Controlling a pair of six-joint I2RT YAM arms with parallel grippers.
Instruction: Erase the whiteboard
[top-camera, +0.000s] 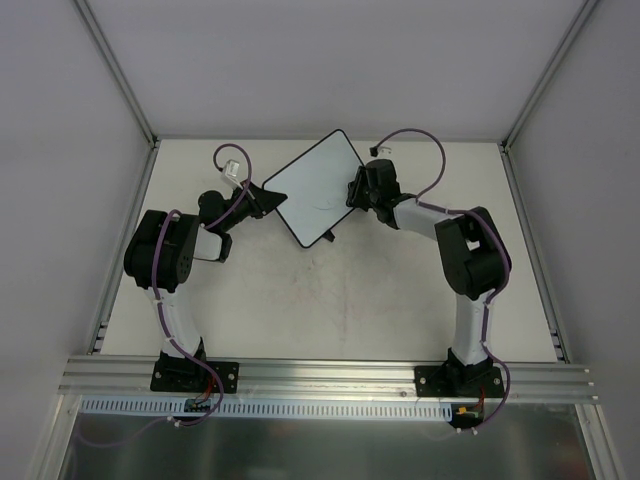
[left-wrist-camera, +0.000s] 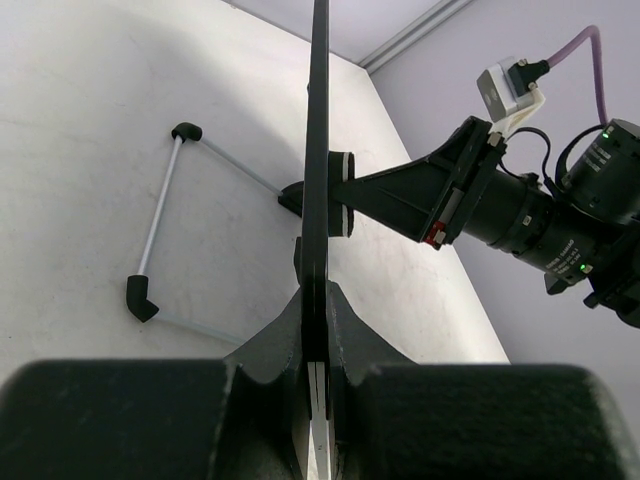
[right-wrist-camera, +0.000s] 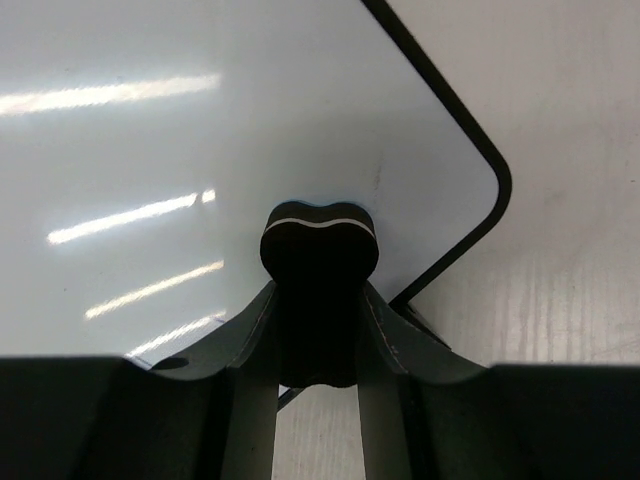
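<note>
- Two arms meet at the whiteboard (top-camera: 318, 185), which sits toward the far middle of the table (top-camera: 330, 300), turned diagonally, its white face tilted up toward the overhead camera.
- My left gripper (top-camera: 268, 198) is clamped narrow on the board's left edge. From its wrist camera I see the board edge-on, pinched between both fingers.
- My right gripper (top-camera: 357, 188) is closed on a small black eraser (right-wrist-camera: 318, 250) and presses it flat against the white face, near the board's rounded right-hand corner.
- Behind the board, a wire stand (left-wrist-camera: 162, 205) with black capped feet (left-wrist-camera: 185, 130) reaches out over the table. I cannot tell whether the feet touch it.
</note>
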